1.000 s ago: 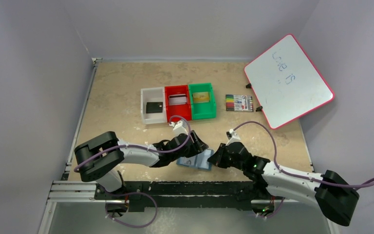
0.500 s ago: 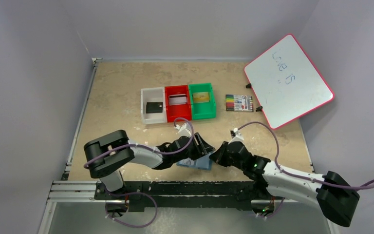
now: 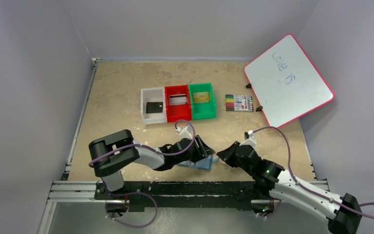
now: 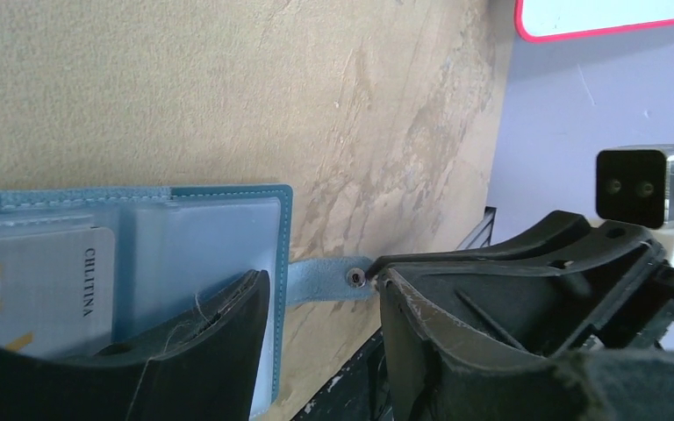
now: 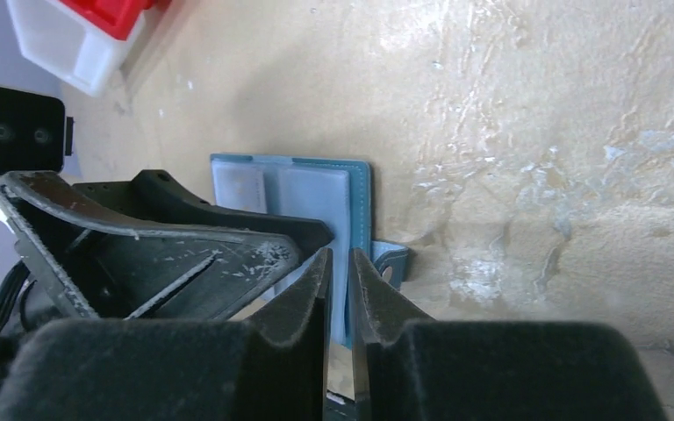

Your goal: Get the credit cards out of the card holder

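- Compared with a second ago, the right arm's elbow has swung out toward the lower right of the overhead frame. The right gripper (image 3: 225, 154) now sits slightly farther right, just off the card holder's (image 3: 200, 164) right edge.
- The left arm's shoulder has shifted right, and the left gripper (image 3: 202, 147) covers more of the holder.
- The holder lies open on the table (image 3: 117, 97) at bottom centre, between the two grippers.
- Unchanged at centre: the black card (image 3: 154, 107) in the white bin (image 3: 152, 120), the silver card (image 3: 177, 100) in the red bin (image 3: 178, 117), the gold card (image 3: 201, 97) in the green bin (image 3: 203, 115).
- Only the left wrist view shows a pale card (image 4: 35, 281) with printed lettering inside a clear pocket at lower left. It also shows the left jaws standing apart, one finger (image 4: 202, 342) over the pocket and the other beyond the snap strap (image 4: 320, 282).
- Only the right wrist view shows the right jaws drawn almost together, with a thin slit and nothing visible pinched between them.
- From overhead the holder is mostly hidden under the left gripper.
- The pale card is cut off by the frame edge.
- Whether either gripper touches the holder cannot be told.
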